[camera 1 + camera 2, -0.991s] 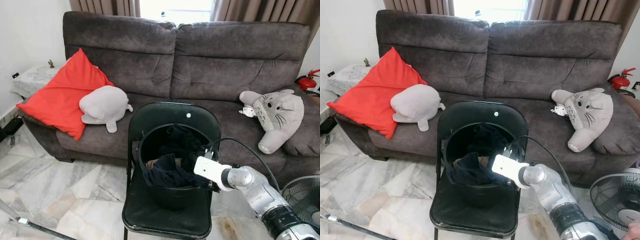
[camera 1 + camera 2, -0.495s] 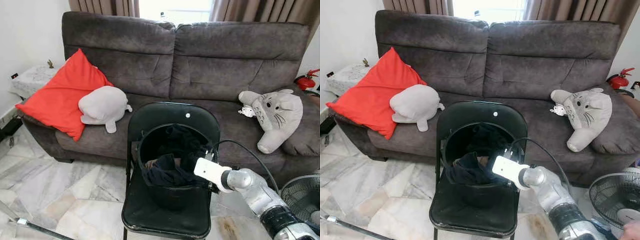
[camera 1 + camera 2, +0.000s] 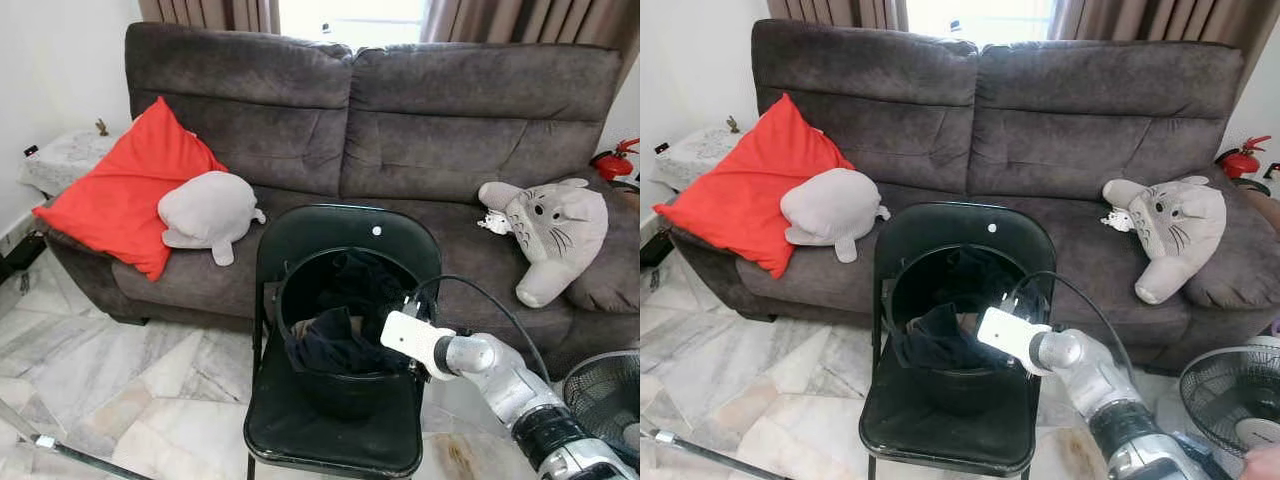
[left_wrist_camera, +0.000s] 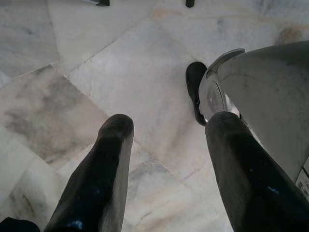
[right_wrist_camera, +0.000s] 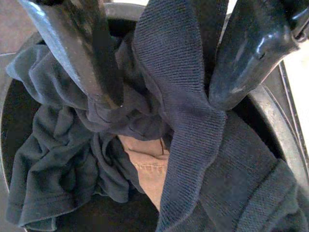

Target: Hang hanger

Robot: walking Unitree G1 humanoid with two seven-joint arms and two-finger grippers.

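A black bucket (image 3: 345,395) stands on a black folding chair (image 3: 330,440) in front of the sofa. It is full of dark clothes (image 3: 335,345), with a tan piece (image 5: 145,162) among them. My right arm reaches in from the right, its white wrist (image 3: 410,340) over the bucket's near right rim. In the right wrist view my right gripper (image 5: 164,99) is open inside the bucket, with a dark knitted strip of garment (image 5: 186,111) running between its fingers. My left gripper (image 4: 166,133) hangs open over the marble floor, holding nothing.
The grey sofa (image 3: 420,130) holds a red cushion (image 3: 125,190), a grey seal plush (image 3: 208,210) and a grey cat plush (image 3: 550,230). A fan (image 3: 600,395) stands at the lower right. A metal rod (image 3: 60,450) lies on the floor at the lower left.
My right wrist has shifted slightly left, further over the bucket. The clothes and chair have not moved.
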